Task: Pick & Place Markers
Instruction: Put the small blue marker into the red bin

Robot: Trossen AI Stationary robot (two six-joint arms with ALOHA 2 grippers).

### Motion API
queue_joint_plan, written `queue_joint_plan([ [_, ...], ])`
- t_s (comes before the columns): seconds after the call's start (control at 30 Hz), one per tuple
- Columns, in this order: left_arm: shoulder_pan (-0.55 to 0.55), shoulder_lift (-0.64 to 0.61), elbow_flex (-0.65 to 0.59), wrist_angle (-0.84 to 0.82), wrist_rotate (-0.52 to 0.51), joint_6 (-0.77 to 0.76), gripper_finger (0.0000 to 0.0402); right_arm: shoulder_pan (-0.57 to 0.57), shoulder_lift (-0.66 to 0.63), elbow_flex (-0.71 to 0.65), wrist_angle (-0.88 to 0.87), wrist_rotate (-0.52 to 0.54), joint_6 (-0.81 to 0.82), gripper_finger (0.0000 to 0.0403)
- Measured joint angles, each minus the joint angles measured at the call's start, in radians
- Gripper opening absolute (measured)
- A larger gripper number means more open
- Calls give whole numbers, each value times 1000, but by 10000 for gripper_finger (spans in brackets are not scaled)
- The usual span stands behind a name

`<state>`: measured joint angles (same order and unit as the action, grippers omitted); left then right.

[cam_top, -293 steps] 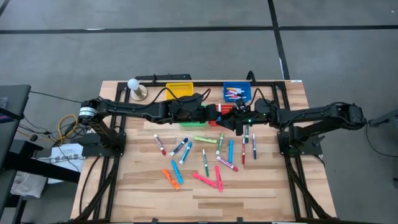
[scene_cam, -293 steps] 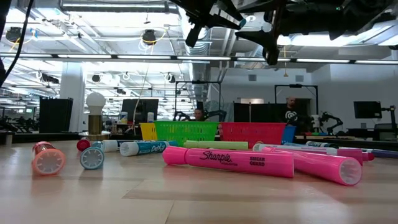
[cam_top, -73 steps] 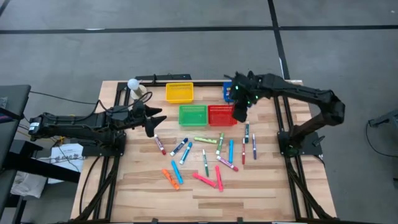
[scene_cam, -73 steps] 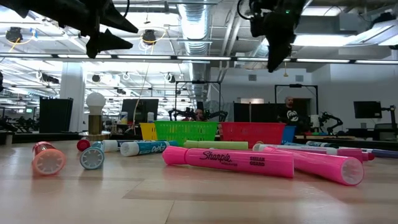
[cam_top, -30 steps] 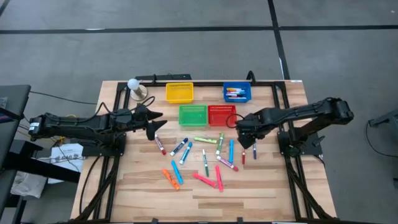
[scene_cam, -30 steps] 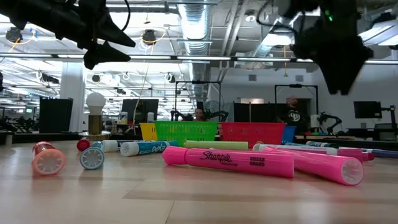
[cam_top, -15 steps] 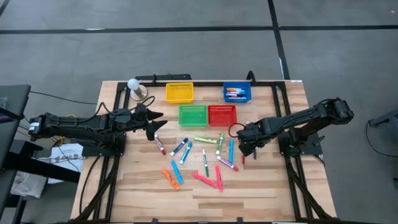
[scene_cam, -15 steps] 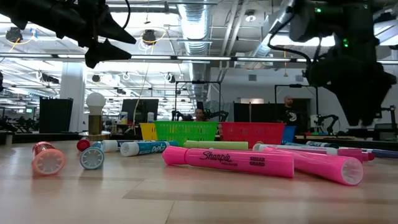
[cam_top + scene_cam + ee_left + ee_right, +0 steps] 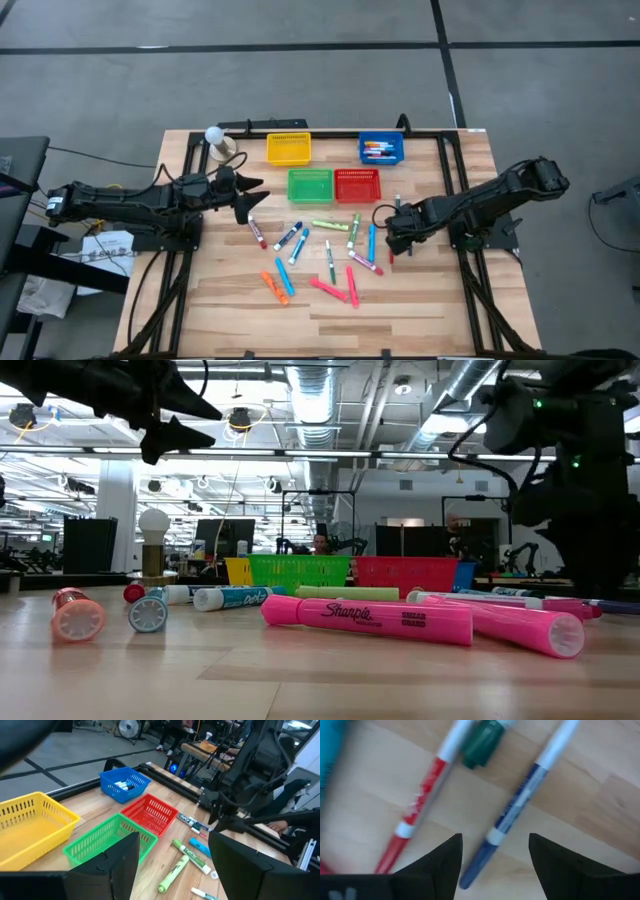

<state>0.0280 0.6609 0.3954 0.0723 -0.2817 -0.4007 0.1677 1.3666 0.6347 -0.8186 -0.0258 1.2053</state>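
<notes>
The right gripper (image 9: pixel 492 865), fingers spread apart, hovers low over a blue marker (image 9: pixel 520 805), a red marker (image 9: pixel 417 815) just beside it. This looks like the reach to pick; next it should descend and close. The left gripper (image 9: pixel 243 195) waits open, well apart.

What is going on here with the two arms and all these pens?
The robot is sorting markers into small baskets. The right gripper is open and low over the table, with its fingers on either side of a blue marker that lies beside a red marker; it holds nothing yet. The left gripper is open and hangs above the table's left side. Some markers already lie in the blue basket, and many others are scattered on the table.
</notes>
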Motion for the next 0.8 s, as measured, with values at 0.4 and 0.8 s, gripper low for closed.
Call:
queue_joint_plan([
  [0.4,0,0,0,29,0,0,236,2,-5,-78,70,8,2,206],
  [0.8,0,0,0,43,0,0,236,2,-3,-83,63,7,87,110],
])
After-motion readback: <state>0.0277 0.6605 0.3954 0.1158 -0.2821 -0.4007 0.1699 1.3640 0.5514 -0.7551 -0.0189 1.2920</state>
